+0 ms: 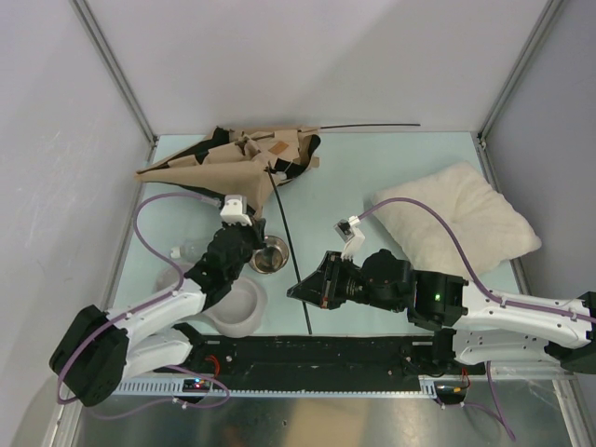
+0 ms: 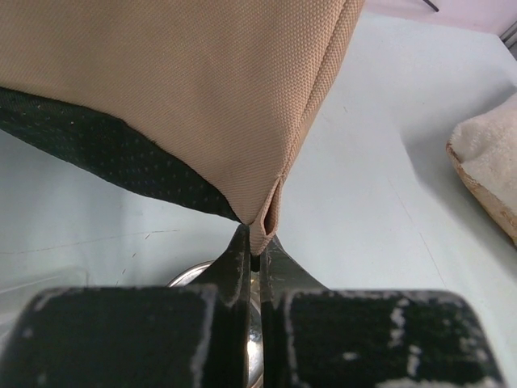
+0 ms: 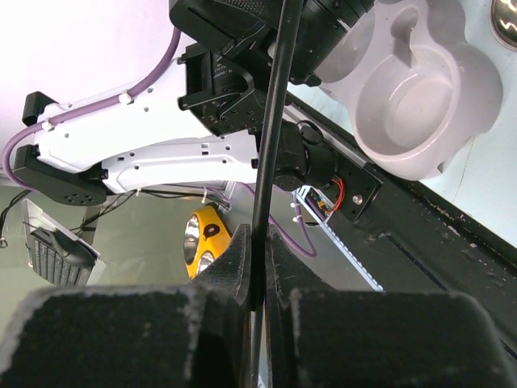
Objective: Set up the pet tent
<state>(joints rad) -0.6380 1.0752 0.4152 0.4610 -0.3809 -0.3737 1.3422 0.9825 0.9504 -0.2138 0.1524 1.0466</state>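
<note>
At the far left of the table (image 1: 391, 177), seen from above, the pet tent (image 1: 233, 166) lies collapsed. It is a crumpled heap of tan fabric with dark lining showing at its edges, and it has no standing shape at all. One thin pole (image 1: 282, 223) runs from the heap toward the near edge, where the right gripper (image 1: 296, 291) meets it a little short of its near end. A second pole (image 1: 372, 126) sticks out from the heap along the far wall. The left arm (image 1: 158, 312) reaches up to the heap's near edge, past the grey double bowl (image 1: 237, 312), and the cream pillow (image 1: 456, 223) sits well apart on the right. From the left wrist, the left gripper (image 2: 257, 255) is clenched on a folded corner of the tan fabric, with the dotted black lining (image 2: 105, 153) spreading off to one side. From the right wrist, the right gripper's fingers are pinched tight on the thin black pole, which passes straight up between them. By my reading the job is at an early stage: one arm has hold of cloth and the other of a pole, but nothing is erected. What is left, as I judge it, is seating and spreading the poles, raising the fabric into a tent, and standing it with its doorway open. The doorway and pompom cannot be made out here.
</note>
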